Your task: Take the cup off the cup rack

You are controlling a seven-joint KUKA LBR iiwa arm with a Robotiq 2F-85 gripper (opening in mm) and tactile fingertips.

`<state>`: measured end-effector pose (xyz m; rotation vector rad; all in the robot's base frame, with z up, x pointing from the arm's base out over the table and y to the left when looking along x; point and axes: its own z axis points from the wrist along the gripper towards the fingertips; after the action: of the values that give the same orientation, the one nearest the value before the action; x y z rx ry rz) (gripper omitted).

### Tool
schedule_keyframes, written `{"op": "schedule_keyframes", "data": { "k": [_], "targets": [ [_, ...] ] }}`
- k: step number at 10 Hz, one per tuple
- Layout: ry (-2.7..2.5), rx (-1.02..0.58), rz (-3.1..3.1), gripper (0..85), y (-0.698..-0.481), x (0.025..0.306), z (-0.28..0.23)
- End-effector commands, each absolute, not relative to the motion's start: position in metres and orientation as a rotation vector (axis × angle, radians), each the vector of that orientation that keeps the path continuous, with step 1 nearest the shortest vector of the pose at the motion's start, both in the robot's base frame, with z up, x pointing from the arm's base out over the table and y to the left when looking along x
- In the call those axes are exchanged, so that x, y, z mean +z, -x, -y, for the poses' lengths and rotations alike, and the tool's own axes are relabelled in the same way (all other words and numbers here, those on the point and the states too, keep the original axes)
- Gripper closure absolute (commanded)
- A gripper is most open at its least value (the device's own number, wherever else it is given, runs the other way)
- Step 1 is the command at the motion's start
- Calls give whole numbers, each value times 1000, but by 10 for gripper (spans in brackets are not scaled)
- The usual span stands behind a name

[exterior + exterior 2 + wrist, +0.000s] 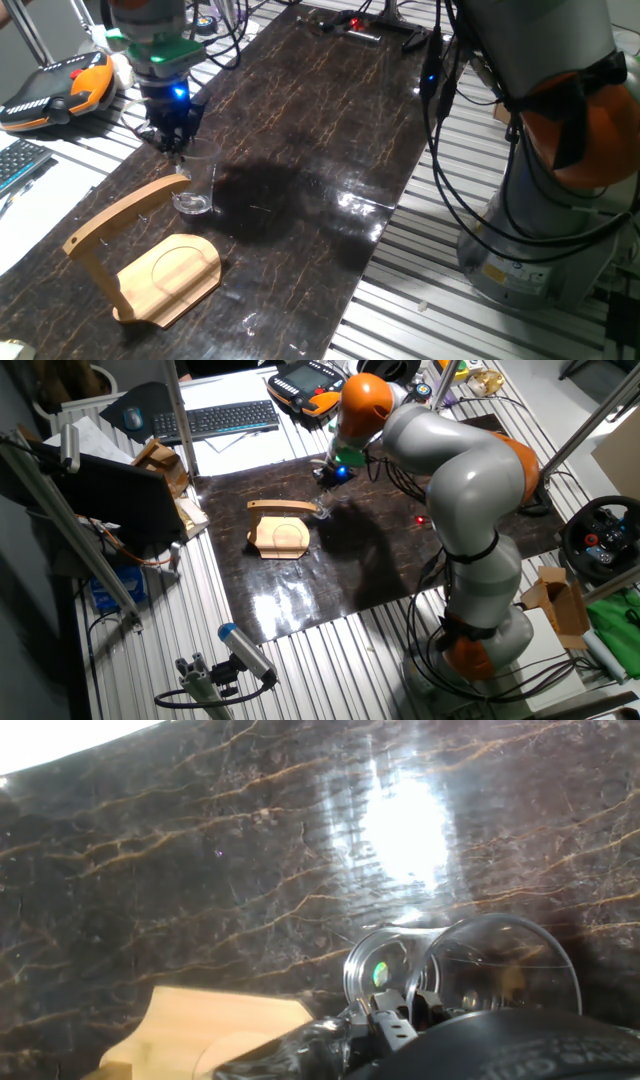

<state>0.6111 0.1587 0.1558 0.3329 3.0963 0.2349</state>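
The cup (194, 188) is a clear glass tumbler. It stands upright right beside the tip of the cup rack's arched arm (128, 208), with its thick base low over the dark tabletop. I cannot tell whether it touches the table. My gripper (173, 143) comes down from above and is shut on the cup's rim. In the hand view the cup (495, 965) shows from above in front of my fingertips (392, 1020), with the rack's base (210, 1030) at the lower left. In the other fixed view the cup (321, 510) is at the right end of the rack (279, 532).
The dark marble-patterned tabletop (320, 150) ends at slatted metal on both sides. A teach pendant (60, 88) and a keyboard (18, 160) lie at the left. Cables (440, 90) hang at the right by the arm's base (540, 230).
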Motion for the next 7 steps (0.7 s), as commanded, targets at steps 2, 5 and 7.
{"op": "schedule_keyframes", "data": {
  "k": [2,5,7],
  "targets": [
    [-360,225,-3098,793,-612,156,-162],
    [-388,175,-3094,670,-614,157,-168],
    [-391,179,-3097,677,-615,158,-169]
  ]
}}
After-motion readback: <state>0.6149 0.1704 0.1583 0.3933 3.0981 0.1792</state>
